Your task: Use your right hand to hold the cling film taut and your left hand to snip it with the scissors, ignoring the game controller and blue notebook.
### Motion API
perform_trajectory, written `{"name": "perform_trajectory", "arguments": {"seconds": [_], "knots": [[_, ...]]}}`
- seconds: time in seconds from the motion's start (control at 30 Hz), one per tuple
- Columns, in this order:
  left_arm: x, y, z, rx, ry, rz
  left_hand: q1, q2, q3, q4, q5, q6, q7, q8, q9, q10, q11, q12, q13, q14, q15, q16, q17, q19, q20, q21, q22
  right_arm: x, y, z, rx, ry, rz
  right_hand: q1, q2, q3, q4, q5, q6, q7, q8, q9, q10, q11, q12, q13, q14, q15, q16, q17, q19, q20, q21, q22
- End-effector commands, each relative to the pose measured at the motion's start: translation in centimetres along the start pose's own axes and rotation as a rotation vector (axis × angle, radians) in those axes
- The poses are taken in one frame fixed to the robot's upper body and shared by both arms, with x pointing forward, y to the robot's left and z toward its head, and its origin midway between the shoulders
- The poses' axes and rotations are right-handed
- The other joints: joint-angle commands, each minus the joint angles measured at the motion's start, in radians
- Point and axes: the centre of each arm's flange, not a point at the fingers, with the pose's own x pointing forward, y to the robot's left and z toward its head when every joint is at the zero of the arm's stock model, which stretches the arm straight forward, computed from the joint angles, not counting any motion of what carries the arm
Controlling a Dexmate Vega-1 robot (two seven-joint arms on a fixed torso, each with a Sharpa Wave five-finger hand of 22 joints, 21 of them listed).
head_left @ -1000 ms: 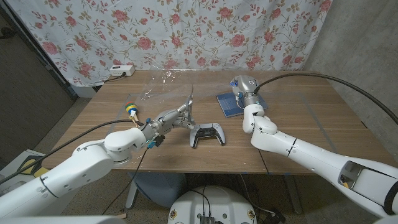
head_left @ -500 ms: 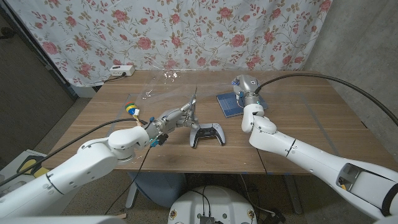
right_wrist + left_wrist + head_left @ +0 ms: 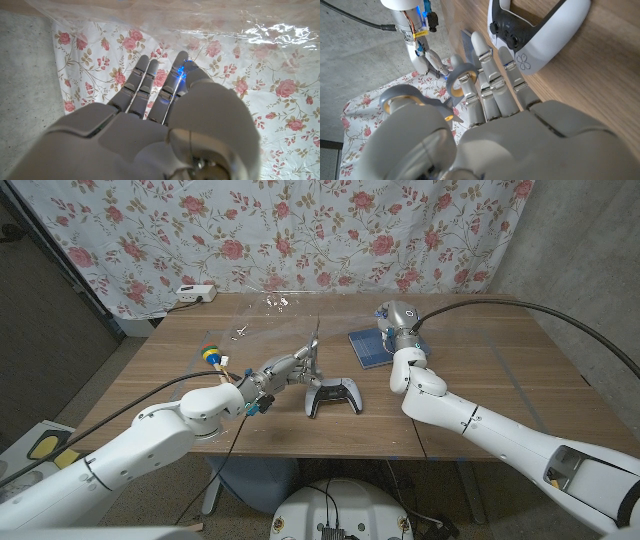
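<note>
Gripping the scissors (image 3: 303, 360), left hand (image 3: 277, 371) fingers through the loops; right hand (image 3: 165, 120) fingers straight at cling film (image 3: 210, 22)

- A makeshift robot test room or lab, not a lived-in home.
- A flowered cloth backdrop (image 3: 300, 230) hangs over bare grey concrete walls (image 3: 570, 250).
- A power strip (image 3: 195, 293) lies on the wooden table (image 3: 500, 370), and thick cables (image 3: 520, 305) trail across it.
</note>
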Motion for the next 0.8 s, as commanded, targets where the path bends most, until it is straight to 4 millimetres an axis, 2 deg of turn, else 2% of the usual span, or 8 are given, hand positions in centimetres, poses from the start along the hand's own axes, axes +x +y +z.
{"name": "perform_trajectory", "arguments": {"seconds": [0.03, 0.8], "knots": [[0.26, -0.36, -0.17, -0.014, 0.002, -0.013, 0.008, 0.002, -0.007, -0.001, -0.006, 0.007, 0.003, -0.003, 0.001, 0.068, -0.059, -0.002, 0.001, 0.008, 0.001, 0.004, 0.000, 0.000, -0.006, 0.004, 0.000, -0.08, -0.17, -0.13, 0.007, -0.009, 0.002, 0.002, -0.004, 0.005, -0.003, 0.007, 0.011, -0.002, -0.002, 0.005, 0.007, -0.002, 0.008, -0.001, 0.007, -0.179, -0.003, 0.004, 0.001, 0.000, 0.007, -0.001], [0.52, -0.51, -0.58, -0.024, 0.004, -0.030, 0.013, 0.008, -0.013, 0.002, -0.009, 0.005, 0.003, -0.008, 0.006, 0.066, -0.059, -0.006, 0.004, 0.009, 0.001, 0.005, -0.002, 0.000, -0.006, 0.005, 0.000, 0.09, -0.36, -0.35, 0.013, -0.012, -0.004, -0.002, -0.004, 0.005, -0.002, 0.013, 0.016, -0.002, -0.013, 0.006, 0.007, -0.004, 0.015, -0.004, 0.012, -0.178, -0.011, 0.007, -0.002, -0.001, 0.021, -0.004]]}}
